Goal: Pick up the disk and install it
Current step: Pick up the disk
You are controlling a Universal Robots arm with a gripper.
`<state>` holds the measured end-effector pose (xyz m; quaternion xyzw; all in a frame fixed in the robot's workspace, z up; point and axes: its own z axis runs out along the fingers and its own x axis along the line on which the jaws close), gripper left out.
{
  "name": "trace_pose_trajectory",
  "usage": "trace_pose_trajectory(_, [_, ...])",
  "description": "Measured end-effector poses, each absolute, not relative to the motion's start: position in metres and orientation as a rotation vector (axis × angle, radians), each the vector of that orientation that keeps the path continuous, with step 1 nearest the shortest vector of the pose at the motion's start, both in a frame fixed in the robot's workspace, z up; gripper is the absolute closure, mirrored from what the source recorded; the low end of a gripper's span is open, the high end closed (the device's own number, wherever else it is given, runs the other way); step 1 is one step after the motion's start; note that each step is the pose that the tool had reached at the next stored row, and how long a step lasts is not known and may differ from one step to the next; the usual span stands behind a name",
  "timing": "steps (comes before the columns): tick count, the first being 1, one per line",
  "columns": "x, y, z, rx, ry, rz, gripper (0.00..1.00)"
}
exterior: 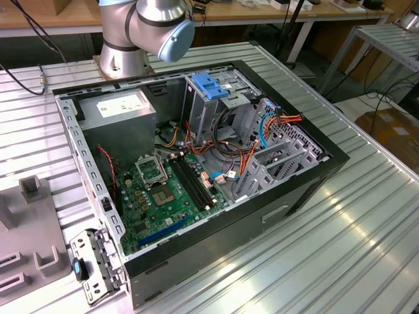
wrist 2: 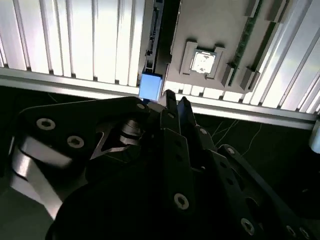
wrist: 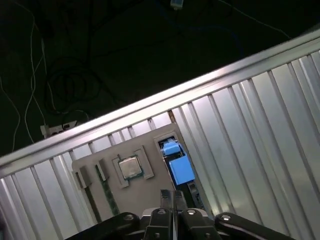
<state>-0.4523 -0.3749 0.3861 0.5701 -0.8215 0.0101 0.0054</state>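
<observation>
The black metal gripper (wrist: 170, 194), fingers pressed together on nothing, hovers near the blue-tabbed dark disk (wrist: 180, 169) in a grey fixture plate (wrist: 145, 145).

Arm (exterior: 147, 29): silver base and elbow joint with a pale blue cap, at the top edge of the exterior view, toward the exterior view's left.
Gripper (wrist 2: 173, 100) (wrist: 170, 196): black linkage body, seen in both wrist views.
Fingers (wrist: 164, 198): pressed together, gripping nothing.
</observation>
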Motion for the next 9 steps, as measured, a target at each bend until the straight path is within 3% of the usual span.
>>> trace_pose_trajectory(1, [-0.4523, -0.3749, 0.3857, 1.837, -2.536, 0.032, 0.71])
trace_pose_trajectory(4, [-0.4523, -0.3749, 0.3835, 1.958, -2.445, 0.033, 0.52])
trace_pose_trajectory(9, [-0.4523, -0.3749, 0.3795, 2.070, -2.353, 0.034, 0.52])
